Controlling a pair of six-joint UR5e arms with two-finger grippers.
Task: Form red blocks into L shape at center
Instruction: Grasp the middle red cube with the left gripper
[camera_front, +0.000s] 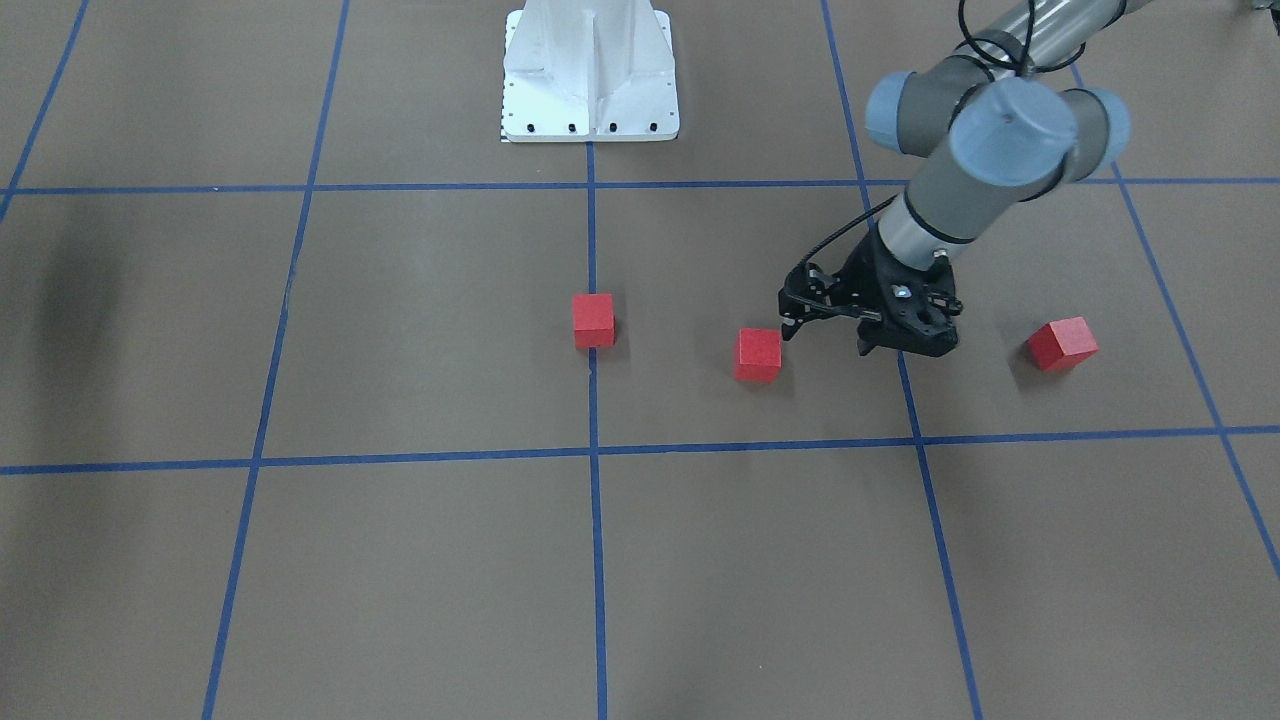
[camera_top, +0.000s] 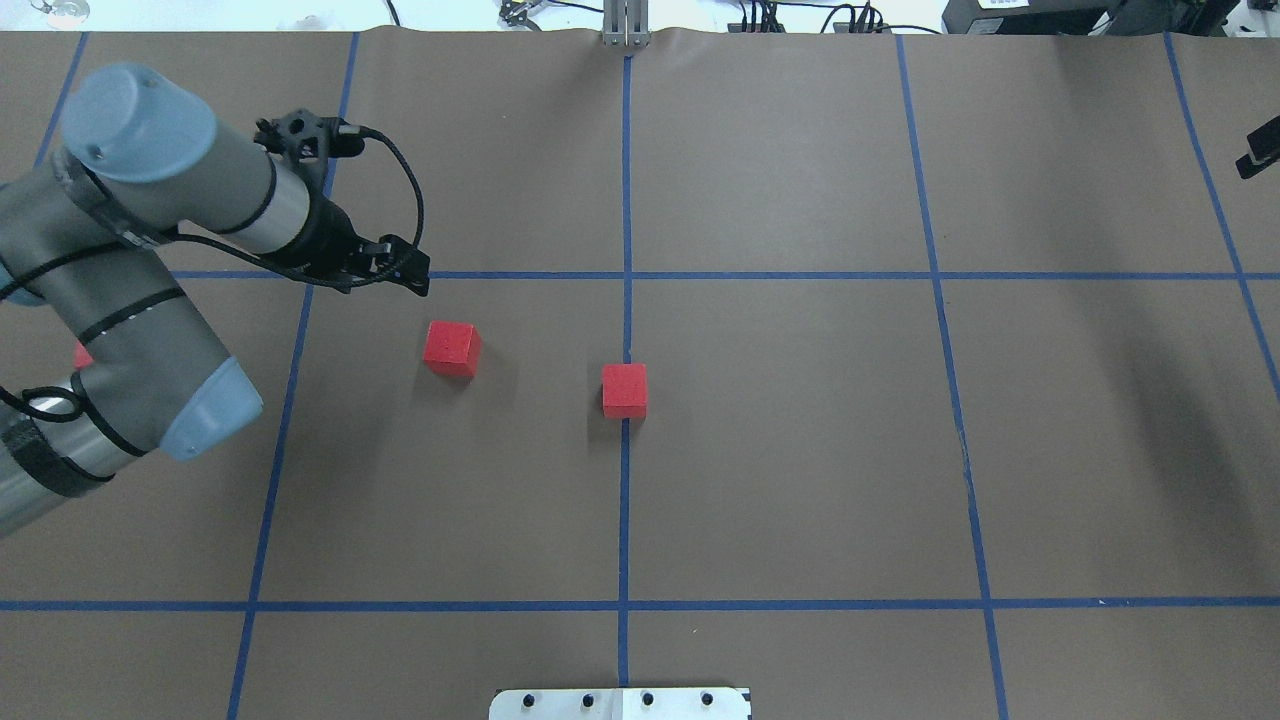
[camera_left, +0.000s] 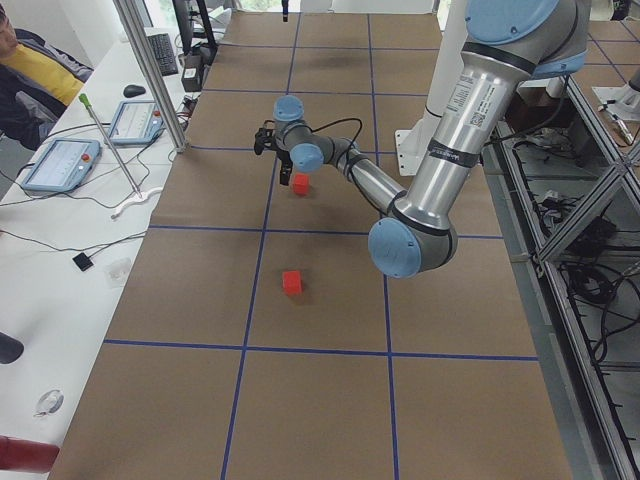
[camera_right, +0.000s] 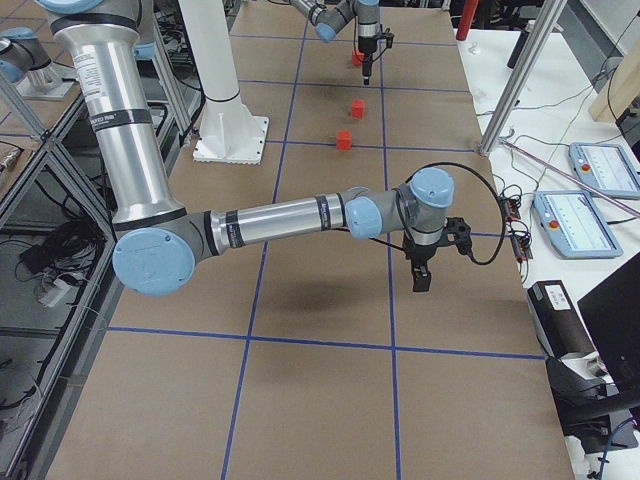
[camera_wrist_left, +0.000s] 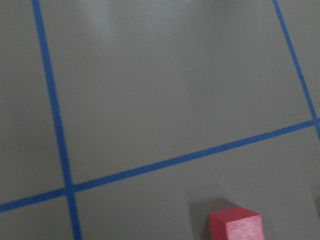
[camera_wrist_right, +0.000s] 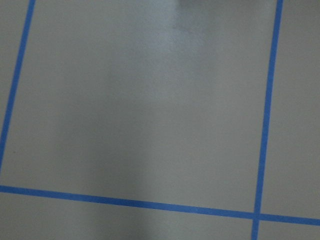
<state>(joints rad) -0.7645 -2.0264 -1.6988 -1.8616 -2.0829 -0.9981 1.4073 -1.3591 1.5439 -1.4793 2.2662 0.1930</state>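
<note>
Three red blocks lie apart in a rough row on the brown table. One (camera_front: 593, 320) sits on the centre line (camera_top: 624, 390). The second (camera_front: 758, 354) lies a little toward my left side (camera_top: 452, 348). The third (camera_front: 1063, 343) lies farther left and shows only as a sliver behind my left arm in the overhead view (camera_top: 82, 353). My left gripper (camera_front: 866, 348) is low over the table between the second and third blocks, is open and holds nothing (camera_top: 420, 285). The left wrist view shows one block (camera_wrist_left: 235, 226) at its bottom edge. My right gripper (camera_right: 420, 278) hangs far off to the right (camera_top: 1258, 155), and its jaws are unclear.
Blue tape lines (camera_front: 592, 450) divide the table into large squares. The robot's white base (camera_front: 590, 75) stands at the table's near edge. Monitors and tablets sit on a side bench (camera_right: 585, 190) beyond the table.
</note>
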